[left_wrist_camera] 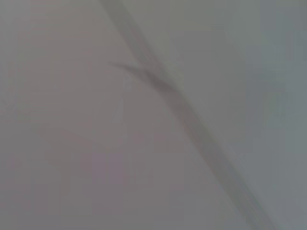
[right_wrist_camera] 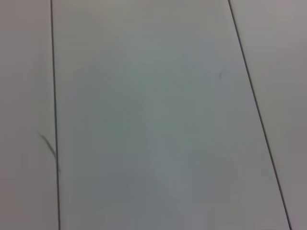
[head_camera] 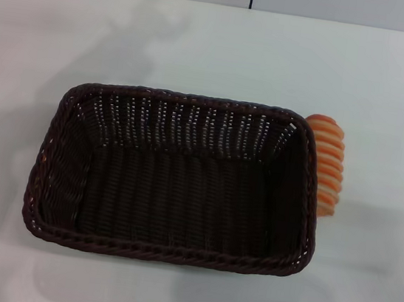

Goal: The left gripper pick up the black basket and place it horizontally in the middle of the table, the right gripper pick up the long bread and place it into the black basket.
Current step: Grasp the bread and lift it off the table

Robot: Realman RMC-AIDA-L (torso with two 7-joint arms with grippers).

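Black basket (head_camera: 174, 181): sits flat on the table, long side running across the head view, roughly mid-table and a little toward the near edge. Its open top faces up and the woven floor is bare inside.

Basket rim: the braided edge runs unbroken around all four sides; the far wall slopes outward and light shows through its weave.

Long bread (head_camera: 327, 164): lies on the table outside the basket, pressed against the far part of the basket's right-hand short wall. Its orange top with the pale cross ridges faces up, and its length runs along that wall. Part of it is hidden behind the rim.

Table (head_camera: 215, 48): plain white, with soft grey shadows falling across it to the left of and below the basket.

Left gripper: nowhere in sight from the head view. Its wrist camera shows only a pale blurred surface crossed by a dark diagonal line, so I cannot tell whether its fingers are apart or together, or how far it is from the basket.

Right gripper: also out of the head view. Its wrist camera shows pale panels divided by thin dark seams and none of its own fingers, so their state cannot be told, nor its place relative to the bread.
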